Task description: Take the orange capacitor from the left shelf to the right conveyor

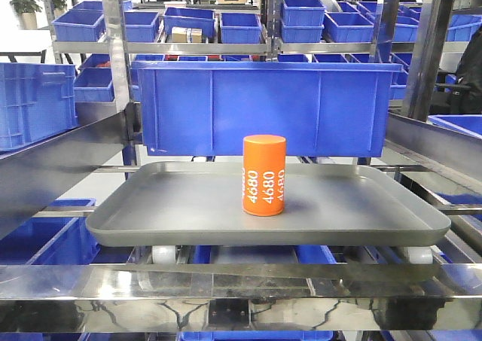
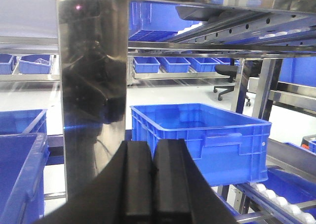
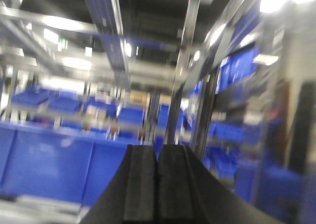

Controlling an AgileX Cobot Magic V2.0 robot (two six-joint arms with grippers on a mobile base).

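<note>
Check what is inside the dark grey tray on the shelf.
Only the orange capacitor, standing upright near the middle of the grey tray. The rest of the visible floor is bare; the strip right behind the capacitor is covered by it.

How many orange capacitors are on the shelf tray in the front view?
1. The orange capacitor stands upright near the middle of the dark grey tray; the blue bin behind hides none of the tray.

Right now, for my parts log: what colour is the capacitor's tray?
Dark grey tray, clearest in front view.
</note>
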